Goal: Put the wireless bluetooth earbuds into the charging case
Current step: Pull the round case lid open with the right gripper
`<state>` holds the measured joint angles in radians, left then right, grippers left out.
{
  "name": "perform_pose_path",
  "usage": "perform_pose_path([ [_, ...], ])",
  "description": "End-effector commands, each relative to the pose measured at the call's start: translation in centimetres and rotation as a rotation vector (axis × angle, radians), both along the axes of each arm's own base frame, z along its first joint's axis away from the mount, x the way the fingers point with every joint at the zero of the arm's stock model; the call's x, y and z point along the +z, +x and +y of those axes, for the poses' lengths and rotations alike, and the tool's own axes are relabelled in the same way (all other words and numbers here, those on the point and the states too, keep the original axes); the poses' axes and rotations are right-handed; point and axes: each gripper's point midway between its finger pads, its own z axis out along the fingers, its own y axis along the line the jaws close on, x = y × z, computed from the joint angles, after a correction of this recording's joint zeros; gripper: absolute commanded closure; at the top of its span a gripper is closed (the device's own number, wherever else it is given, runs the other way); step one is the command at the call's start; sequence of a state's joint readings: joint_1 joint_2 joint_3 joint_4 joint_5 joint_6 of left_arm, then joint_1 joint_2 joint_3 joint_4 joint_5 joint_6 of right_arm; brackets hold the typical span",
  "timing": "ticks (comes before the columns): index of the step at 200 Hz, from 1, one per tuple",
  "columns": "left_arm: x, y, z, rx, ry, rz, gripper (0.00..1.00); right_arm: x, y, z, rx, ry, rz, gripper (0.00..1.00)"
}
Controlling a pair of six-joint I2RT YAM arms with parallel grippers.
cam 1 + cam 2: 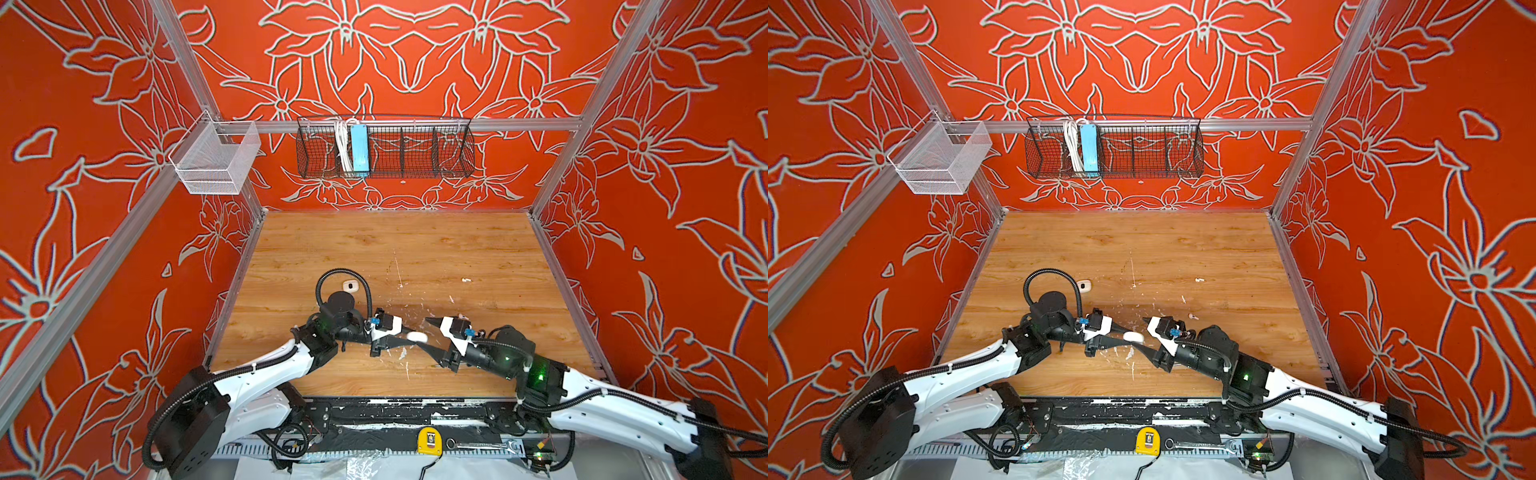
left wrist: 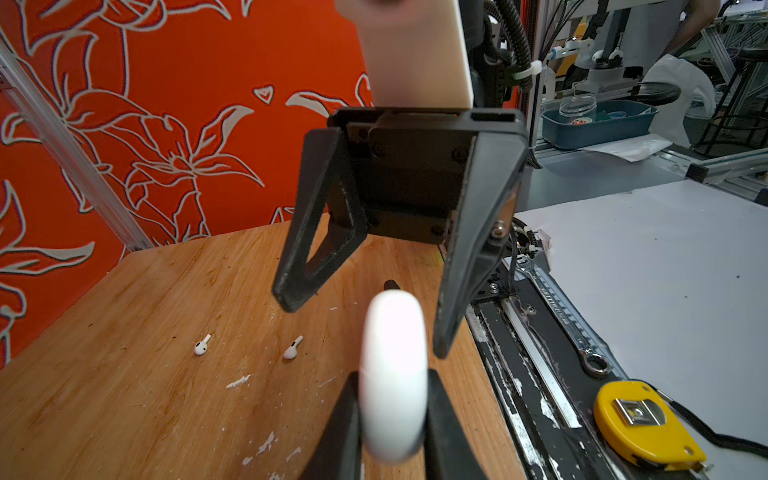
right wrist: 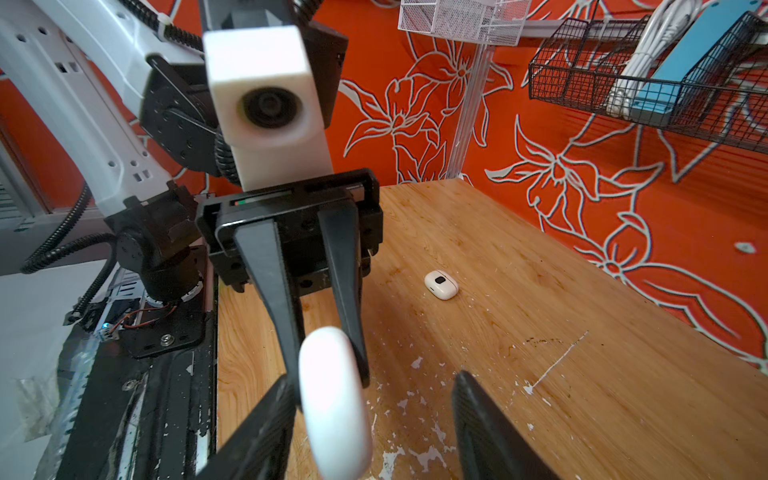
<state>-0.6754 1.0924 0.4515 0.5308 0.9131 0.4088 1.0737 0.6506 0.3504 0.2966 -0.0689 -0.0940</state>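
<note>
Left gripper point(image 2: 392, 374): clamped tight on the round white case point(image 3: 332, 399), which stands on edge between its fingers.
Right gripper point(image 3: 374, 378): jaws spread wide, one finger just beside the case.
Earbuds point(image 2: 202, 345) point(image 2: 293, 348): two lying loose on the wooden table point(image 1: 374, 249), apart from the case.

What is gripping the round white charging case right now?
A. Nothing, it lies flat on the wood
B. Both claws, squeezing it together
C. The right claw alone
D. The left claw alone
D: the left claw is shut on the charging case, pinching it on edge, while the right claw faces it with its jaws wide apart and grips nothing.
</note>
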Motion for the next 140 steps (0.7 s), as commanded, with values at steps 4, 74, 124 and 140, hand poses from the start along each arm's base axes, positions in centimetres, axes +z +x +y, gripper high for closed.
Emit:
perform_pose_path([
  [4, 1.0, -0.3, -0.3, -0.028, -0.017, -0.038, 1.0, 1.6, 1.0, -0.3, -0.065, 0.039, -0.01, 0.38],
  [74, 1.0, -0.3, -0.3, -0.036, -0.011, -0.033, 1.0, 2.5, 2.7, -2.6, -0.214, 0.092, -0.018, 0.38],
  [124, 1.0, -0.4, -0.3, -0.041, -0.011, -0.034, 1.0, 2.6, 3.1, -3.8, -0.269, 0.11, -0.017, 0.38],
  [140, 1.0, -0.4, -0.3, -0.042, -0.01, -0.033, 1.0, 2.5, 3.1, -3.7, -0.269, 0.108, -0.014, 0.38],
])
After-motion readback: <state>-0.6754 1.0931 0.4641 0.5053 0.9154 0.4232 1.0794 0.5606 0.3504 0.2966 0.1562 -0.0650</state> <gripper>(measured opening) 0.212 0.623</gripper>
